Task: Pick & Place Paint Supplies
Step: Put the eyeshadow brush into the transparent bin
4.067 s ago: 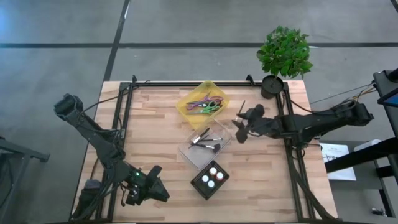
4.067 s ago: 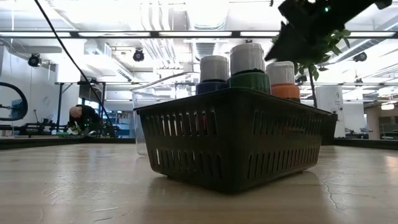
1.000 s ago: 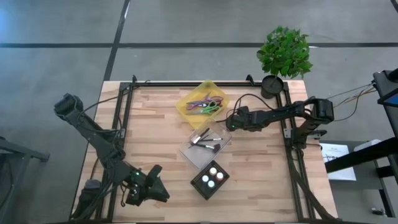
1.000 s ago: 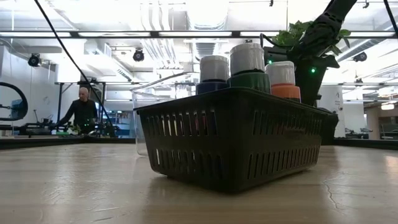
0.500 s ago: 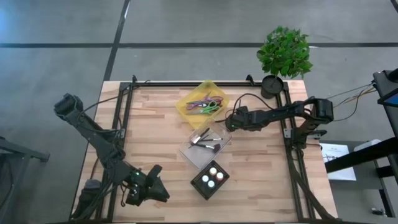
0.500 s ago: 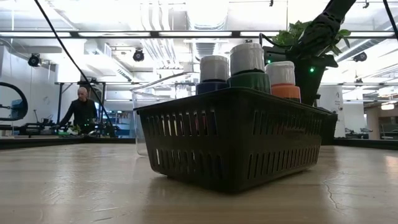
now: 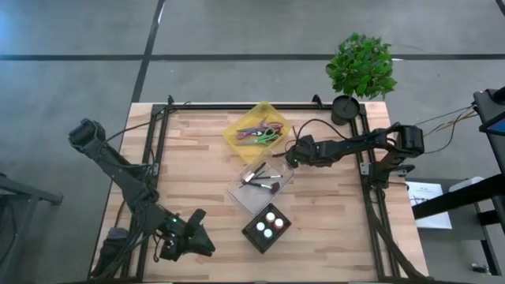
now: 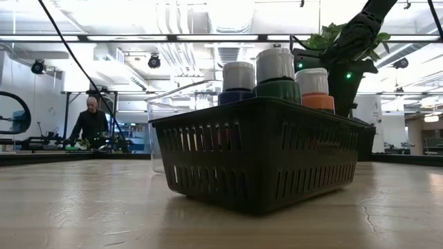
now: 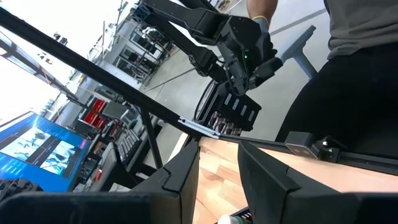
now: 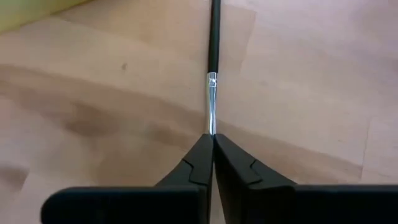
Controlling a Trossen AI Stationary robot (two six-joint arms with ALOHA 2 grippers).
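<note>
My right gripper [image 7: 289, 158] is down at the tabletop beside the right corner of the clear container [image 7: 260, 183], shut on a thin brush [image 10: 213, 74] with a dark handle. Other brushes lie in that container. Four white-capped paint bottles, dark blue [image 8: 238, 79], green [image 8: 275, 76] and orange-red [image 8: 313, 86] among them, stand upright in the black basket [image 7: 266, 227]. My left gripper [image 9: 217, 171] waits open at the table's near left corner, with nothing between its fingers. My right gripper pinches the brush by its silver ferrule [image 10: 211, 121] between the two fingertips [image 10: 199, 155]. The fingers slant down from the table's right side and lie along the brush. The dark handle [image 10: 215, 37] runs on ahead of them low over the wood. The bristle end is hidden between the fingers.
A yellow tray [image 7: 258, 131] with scissors lies at the far middle, just beyond my right gripper. A potted plant [image 7: 359, 71] stands at the far right corner. Bare wood lies to the left of the containers. A person shows in the room beyond the table [image 8: 88, 121].
My right gripper has come down to the tabletop beside the clear container and has shut on the brush. The left arm, the basket and the containers have not moved.
</note>
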